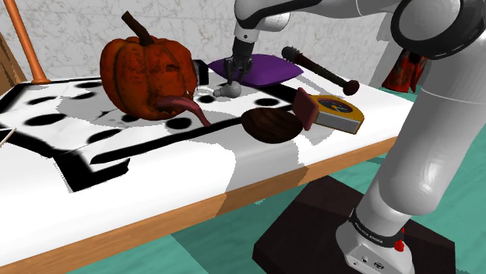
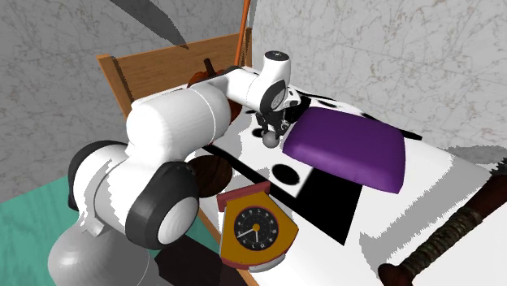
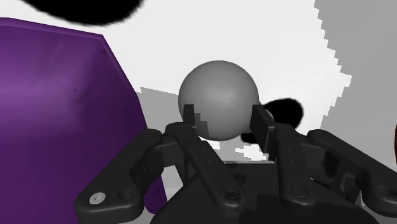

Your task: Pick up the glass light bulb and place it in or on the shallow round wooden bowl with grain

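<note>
The black gripper (image 1: 233, 75) comes down onto the white, black-patterned table (image 1: 156, 179) and is clamped on the light bulb (image 1: 226, 89), drawn as a plain grey globe. In the wrist view the two fingers (image 3: 261, 124) press against opposite sides of the bulb's (image 3: 218, 95) round end, with the globe bulging out beyond them. The bulb sits low against the tabletop; whether it still touches the surface or hangs just clear is hard to judge, since the gripper covers its underside.

In the shoulder view a purple cushion (image 1: 261, 68) lies just beside the bulb at about 1 o'clock, and a large orange pumpkin (image 1: 148, 74) with a curling stem stands near it at 9 o'clock. The shallow dark brown bowl (image 1: 271, 124) rests apart from the bulb at roughly 4 o'clock, close to the table's front edge. Just beyond the bowl at 3 o'clock lies a yellow-cased clock (image 1: 339, 111) with a dark face, and a dark bat (image 1: 323, 72) lies at 12 o'clock from the clock, behind the cushion's corner.

In the second exterior view the gripper (image 2: 272, 132) and bulb (image 2: 270, 139) sit at the cushion's (image 2: 349, 146) 9 o'clock edge, while the bowl (image 2: 213, 172) peeks out from behind the arm at about 7 o'clock from the bulb.
</note>
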Controlling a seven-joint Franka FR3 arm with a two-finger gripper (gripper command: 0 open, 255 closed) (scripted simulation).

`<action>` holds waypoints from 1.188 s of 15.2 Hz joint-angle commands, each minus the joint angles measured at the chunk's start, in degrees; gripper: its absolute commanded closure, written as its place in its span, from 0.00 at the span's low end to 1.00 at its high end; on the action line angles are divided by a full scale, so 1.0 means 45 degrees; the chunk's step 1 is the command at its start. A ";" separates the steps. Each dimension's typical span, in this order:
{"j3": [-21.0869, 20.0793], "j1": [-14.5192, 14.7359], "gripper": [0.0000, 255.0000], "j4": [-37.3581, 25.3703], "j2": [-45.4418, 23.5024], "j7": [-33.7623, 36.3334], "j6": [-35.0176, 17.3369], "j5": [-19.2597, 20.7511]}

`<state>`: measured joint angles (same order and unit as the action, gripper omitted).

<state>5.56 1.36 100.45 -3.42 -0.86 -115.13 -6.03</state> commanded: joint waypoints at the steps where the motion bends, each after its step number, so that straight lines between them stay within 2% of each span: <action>1: -0.0077 0.0076 1.00 0.0039 -0.0159 0.0012 0.0065 -0.0034; 7: -0.0057 0.0074 1.00 -0.0975 -0.0150 0.0106 0.1084 0.0005; 8: -0.0053 0.0071 1.00 -0.0776 -0.0106 0.0086 0.0896 0.0003; 9: -0.0053 0.0071 0.00 -0.0776 -0.0106 0.0086 0.0896 0.0003; 11: -0.0532 0.0397 0.00 -0.2166 -0.1330 -0.4608 0.1647 0.1532; 12: -0.0827 0.0581 0.00 -0.2396 -0.1674 -0.6874 0.1672 0.2409; 18: -0.0872 0.0551 0.00 -0.1755 -0.1858 -0.7214 0.0859 0.2566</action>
<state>1.65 3.85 92.16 -11.55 -33.11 -110.62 5.43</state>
